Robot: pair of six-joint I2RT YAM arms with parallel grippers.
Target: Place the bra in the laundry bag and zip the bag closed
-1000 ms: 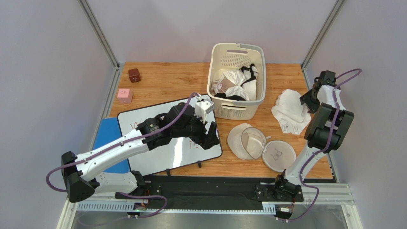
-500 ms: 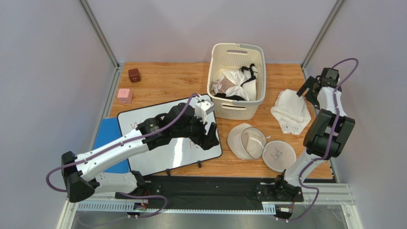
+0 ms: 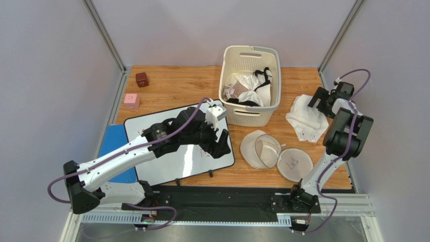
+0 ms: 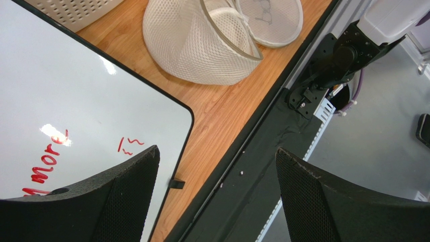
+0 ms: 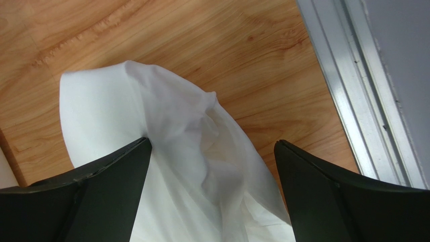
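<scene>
Looks down on the bra [image 5: 151, 121], rumpled white folds on the wooden table [image 5: 176, 40]. Frames it between the wide-spread black fingers [image 5: 101, 186] of the right gripper [image 5: 212, 143], gripping nothing. Catches a grey metal rail [image 5: 353, 75] along the table's right edge.

Table [image 3: 176, 88]: light wooden top, with grey walls on three sides.
Basket [image 3: 252, 117]: cream plastic with perforated sides, upright near the far edge of the table.
Basket contents: a crumpled white cloth with pinkish marks [image 3: 241, 85] and a garment with black straps [image 3: 262, 75], piled together.
Whiteboard [image 3: 192, 164]: lies flat on the left half of the table, black rim, its right corner just beside the basket.
Writing [image 4: 48, 169]: red marker letters on the whiteboard.
Blue mat [image 3: 112, 137]: partly under the whiteboard's left edge.
Pink cube [image 3: 131, 101]: far left, near the wall.
Brown cube [image 3: 142, 79]: beyond the pink cube, apart from it.
</scene>
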